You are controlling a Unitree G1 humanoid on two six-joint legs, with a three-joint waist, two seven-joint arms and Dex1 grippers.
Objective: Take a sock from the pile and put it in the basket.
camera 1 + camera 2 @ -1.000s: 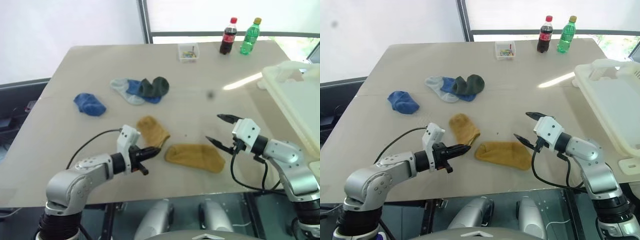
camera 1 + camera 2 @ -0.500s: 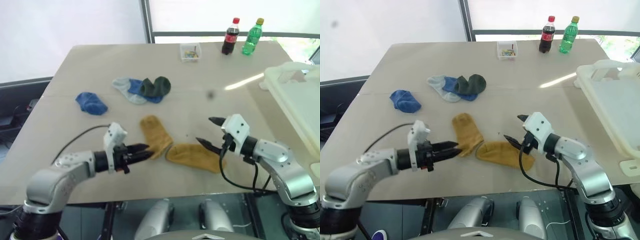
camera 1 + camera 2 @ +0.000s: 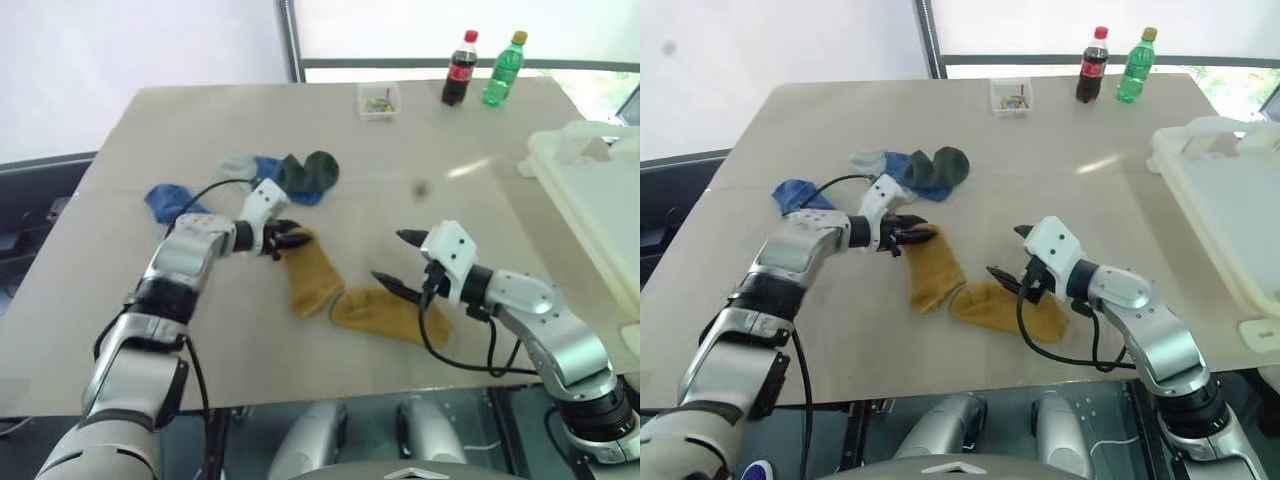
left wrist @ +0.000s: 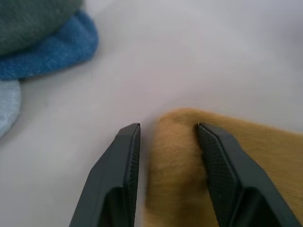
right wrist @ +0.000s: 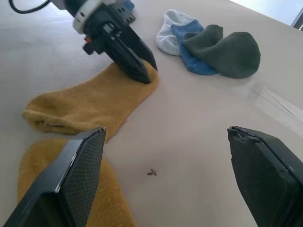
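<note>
My left gripper [image 3: 290, 238] is open, its two fingers set either side of the far end of a mustard sock [image 4: 189, 156] that lies flat on the table. A second mustard sock [image 3: 385, 315] lies just in front of it. My right gripper [image 3: 390, 257] hovers wide open over that second sock's far end, holding nothing. The pile [image 3: 290, 175] of light grey, blue and dark green socks sits just beyond the left gripper. A lone blue sock [image 3: 160, 200] lies to the left, partly hidden by my left arm. The cream basket [image 3: 600, 190] stands at the right edge.
A cola bottle [image 3: 458, 70] and a green bottle [image 3: 500, 72] stand at the table's far edge, with a small clear box [image 3: 378, 101] of coloured bits to their left. A cable loops along my left arm.
My left arm has reached forward from the near end to the far end of the mustard sock, and its fingers have gone from shut to open. The right gripper drifted slightly left.
</note>
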